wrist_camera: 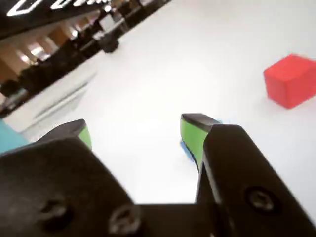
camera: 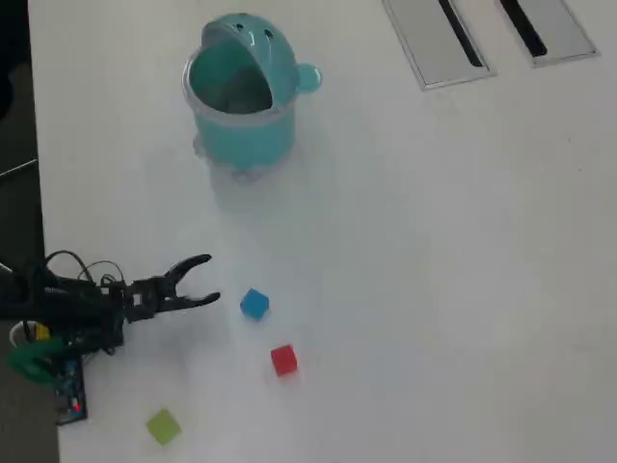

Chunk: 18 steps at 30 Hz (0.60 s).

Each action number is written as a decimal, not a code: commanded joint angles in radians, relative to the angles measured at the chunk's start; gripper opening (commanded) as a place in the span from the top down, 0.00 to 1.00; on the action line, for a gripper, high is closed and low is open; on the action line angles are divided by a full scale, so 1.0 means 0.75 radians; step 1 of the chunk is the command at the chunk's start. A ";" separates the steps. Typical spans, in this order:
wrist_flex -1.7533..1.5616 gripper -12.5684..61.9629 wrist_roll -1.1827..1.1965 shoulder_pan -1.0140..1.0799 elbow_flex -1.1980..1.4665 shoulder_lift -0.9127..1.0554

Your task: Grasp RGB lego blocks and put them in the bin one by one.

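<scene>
In the overhead view three small cubes lie on the white table: a blue block (camera: 254, 304), a red block (camera: 283, 360) and a yellow-green block (camera: 163, 425). The light-teal bin (camera: 240, 96) stands far up the table, lid swung back. My gripper (camera: 205, 280) is open, empty, just left of the blue block. In the wrist view the gripper (wrist_camera: 136, 132) shows green-padded fingers (wrist_camera: 192, 136) spread wide with bare table between them. A sliver of the blue block (wrist_camera: 186, 148) peeks from behind the right finger. The red block (wrist_camera: 291, 80) sits at the right.
Two flat grey slotted panels (camera: 439, 39) lie at the table's top right in the overhead view. The arm's base and wiring (camera: 53, 328) sit at the left edge. A teal patch (wrist_camera: 10, 137) shows at the wrist view's left edge.
</scene>
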 commanded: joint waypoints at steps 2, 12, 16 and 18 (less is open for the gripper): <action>0.145 0.39 -0.198 0.045 -0.190 0.074; 0.753 0.39 -0.673 0.092 -0.646 0.070; 1.019 0.39 -0.841 0.139 -0.843 0.043; 1.019 0.39 -0.867 0.145 -0.869 0.020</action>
